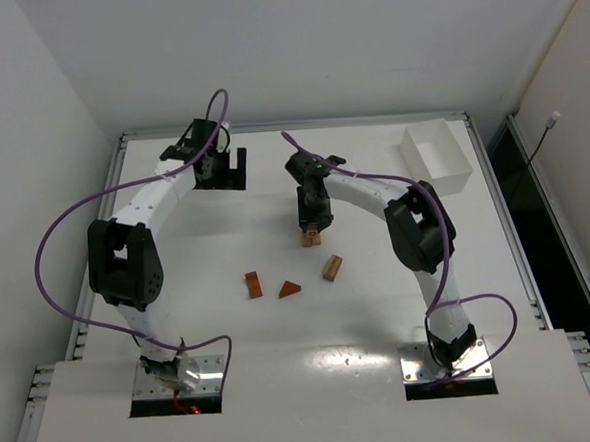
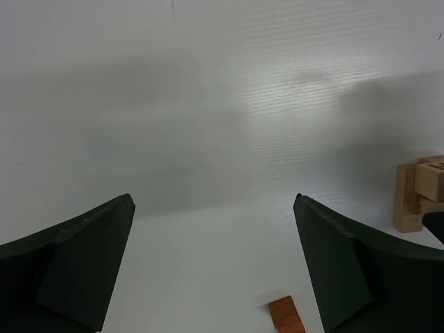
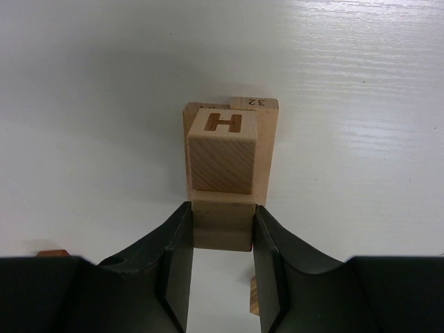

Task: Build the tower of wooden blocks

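gripping the tower (image 3: 222, 149), the right hand (image 3: 222, 232) has a tan block (image 3: 222, 239) between its fingers (image 3: 177, 267).

Right end effector (image 3: 222, 211) grips a tan block (image 3: 222, 232) — H-marked cube (image 3: 223, 152) resting above it

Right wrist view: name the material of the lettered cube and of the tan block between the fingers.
Lettered cube: bare light wood, matte, judging by the fine grain lines on its face; the H looks burned or printed darker. Tan block clamped by the right gripper: seemingly the same pale unvarnished wood, grain fainter.
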Robot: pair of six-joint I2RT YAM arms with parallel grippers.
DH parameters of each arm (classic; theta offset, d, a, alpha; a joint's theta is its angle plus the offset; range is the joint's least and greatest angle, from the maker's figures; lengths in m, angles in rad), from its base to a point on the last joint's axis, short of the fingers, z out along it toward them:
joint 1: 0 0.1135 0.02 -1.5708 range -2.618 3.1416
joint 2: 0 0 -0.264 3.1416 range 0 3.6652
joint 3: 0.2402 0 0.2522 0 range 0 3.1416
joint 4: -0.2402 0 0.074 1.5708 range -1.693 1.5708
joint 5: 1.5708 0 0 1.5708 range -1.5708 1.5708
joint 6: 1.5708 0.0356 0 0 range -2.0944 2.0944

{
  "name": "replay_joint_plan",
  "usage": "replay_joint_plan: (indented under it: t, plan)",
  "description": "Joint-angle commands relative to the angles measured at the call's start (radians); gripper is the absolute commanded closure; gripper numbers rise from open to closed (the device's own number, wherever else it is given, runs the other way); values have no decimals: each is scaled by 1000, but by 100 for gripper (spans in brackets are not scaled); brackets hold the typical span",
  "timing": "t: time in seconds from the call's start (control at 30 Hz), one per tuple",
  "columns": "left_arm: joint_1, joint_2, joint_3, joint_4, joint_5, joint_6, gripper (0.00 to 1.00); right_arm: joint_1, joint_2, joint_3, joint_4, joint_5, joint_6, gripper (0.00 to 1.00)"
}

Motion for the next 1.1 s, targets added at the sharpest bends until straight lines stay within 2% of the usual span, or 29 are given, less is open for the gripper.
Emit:
replay_joint_plan:
  t: [0.0, 0.2, 0.23, 0.37, 0.6, 0.73, 0.87, 0.93, 1.03, 1.07]
  plan:
    - [-1, 4, 37, 12, 6, -8, 1, -1, 8, 6, 24, -3, -3, 89]
    - [-1, 4, 37, 12, 15, -8, 1, -1, 8, -5, 24, -3, -3, 67]
    - [-1, 4, 37, 12, 15, -8, 1, 8, 8, -5, 24, -3, -14, 60]
    - [-1, 4, 37, 12, 15, -8, 1, 8, -1, -14, 36, -26, -32, 46]
    - [-1, 4, 26, 12, 25, -8, 1, 21, -95, -127, 156, -62, -130, 43]
    - [-1, -5, 3, 33, 56, 3, 1, 48, -260, -273, 342, -51, -254, 37]
    - [-1, -47, -35, 78, 128, 12, 1, 71, -470, -455, 464, -39, -325, 34]
    - [-1, -47, -44, 87, 197, 25, 1, 71, -523, -491, 501, -26, -370, 33]
    - [-40, 22, 21, 60, 288, 51, 1, 51, -601, -538, 550, -16, -431, 38]
    - [-64, 47, 43, 49, 306, 61, 6, 41, -613, -539, 550, 31, -448, 42]
